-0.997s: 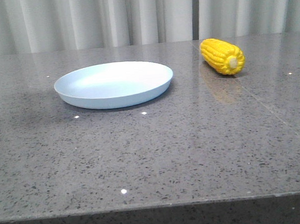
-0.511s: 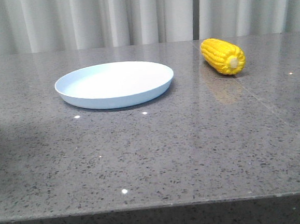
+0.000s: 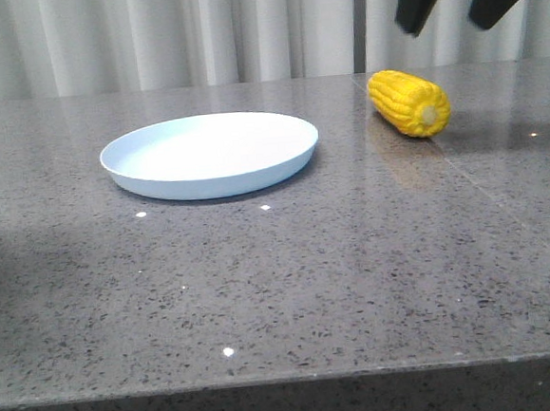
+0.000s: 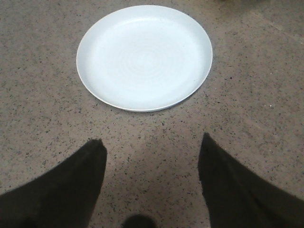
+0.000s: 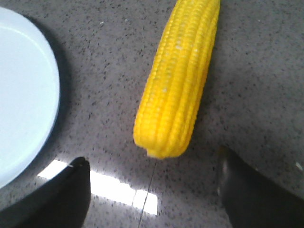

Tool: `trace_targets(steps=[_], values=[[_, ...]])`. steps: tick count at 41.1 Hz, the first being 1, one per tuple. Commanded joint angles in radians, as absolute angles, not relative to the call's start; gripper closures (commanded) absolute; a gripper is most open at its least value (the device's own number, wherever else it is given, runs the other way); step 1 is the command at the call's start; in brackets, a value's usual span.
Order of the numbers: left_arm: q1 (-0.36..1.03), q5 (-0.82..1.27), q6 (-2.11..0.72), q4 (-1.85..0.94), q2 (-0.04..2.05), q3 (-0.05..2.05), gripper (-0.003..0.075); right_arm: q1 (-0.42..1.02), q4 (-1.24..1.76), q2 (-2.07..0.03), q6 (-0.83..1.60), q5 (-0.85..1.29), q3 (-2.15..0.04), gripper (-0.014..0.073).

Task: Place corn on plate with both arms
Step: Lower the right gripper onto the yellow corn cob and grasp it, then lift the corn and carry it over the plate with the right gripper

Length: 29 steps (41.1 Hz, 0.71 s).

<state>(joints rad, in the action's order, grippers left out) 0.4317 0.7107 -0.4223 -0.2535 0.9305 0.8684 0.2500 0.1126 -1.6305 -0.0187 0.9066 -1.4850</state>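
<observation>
The yellow corn [image 3: 410, 102] lies on the grey table at the back right, stub end toward the front. It also shows in the right wrist view [image 5: 178, 80]. The pale blue plate [image 3: 209, 154] sits empty to its left; the left wrist view [image 4: 144, 56] shows it too. My right gripper [image 3: 443, 16] hangs open and empty above the corn; in its wrist view its fingertips [image 5: 76, 168] straddle the table just short of the stub end. My left gripper [image 4: 152, 145] is open and empty above the table near the plate; only a dark corner shows in the front view.
A grey speckled stone table [image 3: 281, 281] with a thin seam line [image 3: 504, 211] running past the corn. White curtains [image 3: 195, 31] hang behind the table. The plate's edge [image 5: 23, 95] lies beside the corn in the right wrist view.
My right gripper has come into the front view from the top, above the corn. The corn and plate have not moved.
</observation>
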Motion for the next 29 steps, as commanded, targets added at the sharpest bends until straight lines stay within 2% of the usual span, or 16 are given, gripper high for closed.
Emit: trace_targets(steps=[1, 17, 20, 25, 27, 29], values=[[0.439, 0.639, -0.420, -0.269, 0.916, 0.893, 0.0300, 0.236, 0.114, -1.671, -0.048, 0.864, -1.575, 0.0022], [0.439, 0.639, -0.420, -0.269, 0.916, 0.893, 0.0300, 0.211, 0.114, -1.896, -0.061, 0.846, -1.727, 0.0033], [0.439, 0.639, -0.420, -0.269, 0.916, 0.893, 0.0300, 0.211, 0.114, -1.914, -0.061, 0.862, -1.744, 0.0097], [0.439, 0.639, -0.420, -0.269, 0.916, 0.893, 0.0300, 0.211, 0.115, -1.910, -0.061, 0.874, -1.752, 0.0297], [0.439, 0.639, -0.420, -0.269, 0.916, 0.893, 0.0300, 0.211, 0.119, -1.900, -0.061, 0.874, -1.753, 0.0344], [0.439, 0.639, -0.420, -0.269, 0.916, 0.893, 0.0300, 0.213, 0.120, -1.886, -0.061, 0.875, -1.753, 0.0349]])
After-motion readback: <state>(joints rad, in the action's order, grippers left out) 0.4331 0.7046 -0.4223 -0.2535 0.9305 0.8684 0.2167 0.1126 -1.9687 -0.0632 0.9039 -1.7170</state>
